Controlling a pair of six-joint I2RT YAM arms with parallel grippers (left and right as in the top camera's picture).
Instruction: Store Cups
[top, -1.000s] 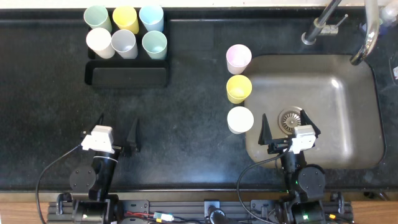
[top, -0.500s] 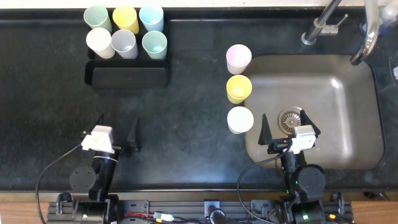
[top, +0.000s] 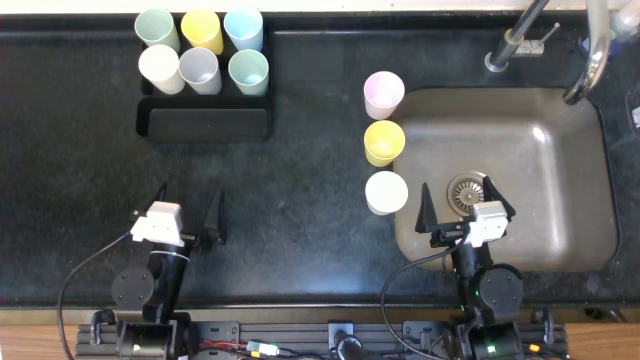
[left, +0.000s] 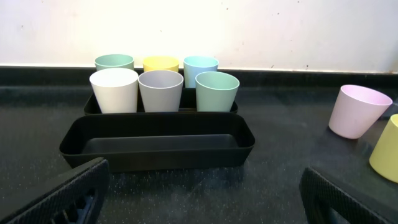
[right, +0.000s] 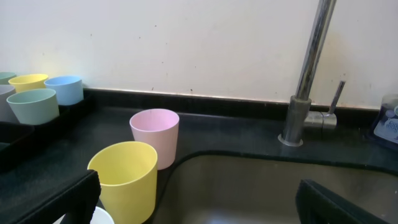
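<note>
Black speckled countertop (top: 300, 150) holds a steel sink (top: 540, 170) at right and a black tray (top: 205, 124) at far left, with six cups (top: 200, 68) in its two far compartments. A pink cup (top: 383, 93), yellow cup (top: 384, 142) and white cup (top: 386, 192) line the sink's left rim. The left gripper (top: 190, 195) and right gripper (top: 457, 190) sit near, fingers apart.

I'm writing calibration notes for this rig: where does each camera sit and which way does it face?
Top view: fixed overhead, looking down on the black worktop; both arms rise from the bottom edge, left end effector and right end effector open.
Left wrist view: on the left wrist, facing the empty black plastic tray by the wall; its own fingers show.
Right wrist view: on the right wrist, facing the steel tap behind the steel sink; its own fingers show.
Shared: both wrist views show the pink plastic cup.
</note>
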